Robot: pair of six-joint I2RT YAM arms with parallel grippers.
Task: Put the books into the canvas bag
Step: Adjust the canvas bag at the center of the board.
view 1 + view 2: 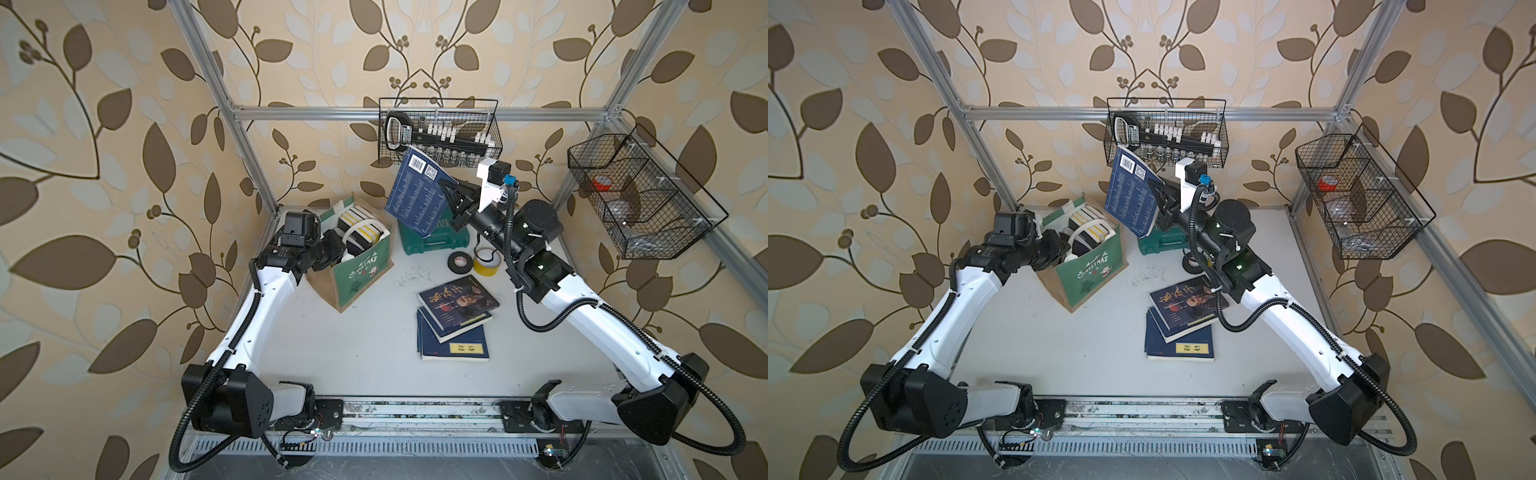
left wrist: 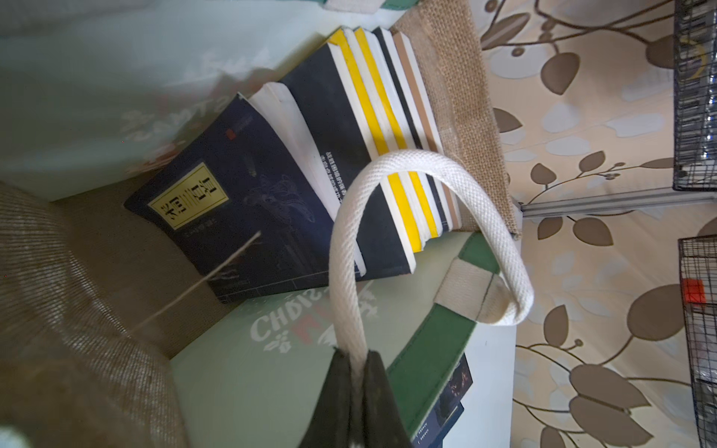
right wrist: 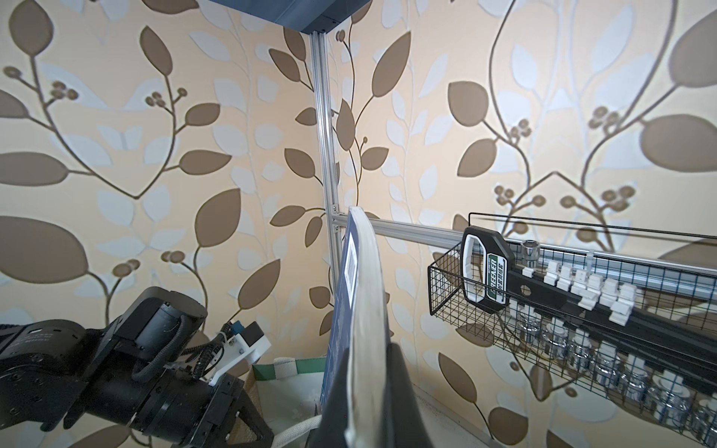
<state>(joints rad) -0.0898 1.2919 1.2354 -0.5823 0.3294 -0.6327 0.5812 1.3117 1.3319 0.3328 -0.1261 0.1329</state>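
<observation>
Several books (image 2: 349, 135) stand in the canvas bag (image 1: 361, 274), left pincer (image 2: 355, 360) clenched on its handle (image 2: 388, 166), right pincer (image 1: 445, 185) grasping a navy book (image 1: 415, 195) aloft; a stack (image 1: 455, 322) lies right of centre on the desk (image 1: 332, 353).

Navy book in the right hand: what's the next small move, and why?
Probably carry the navy book sideways until it hangs over the mouth of the canvas bag. The right hand grips it raised by the green tool case, beside the bag, not over it. The left hand pinches the white handle, and room shows next to the books inside.
</observation>
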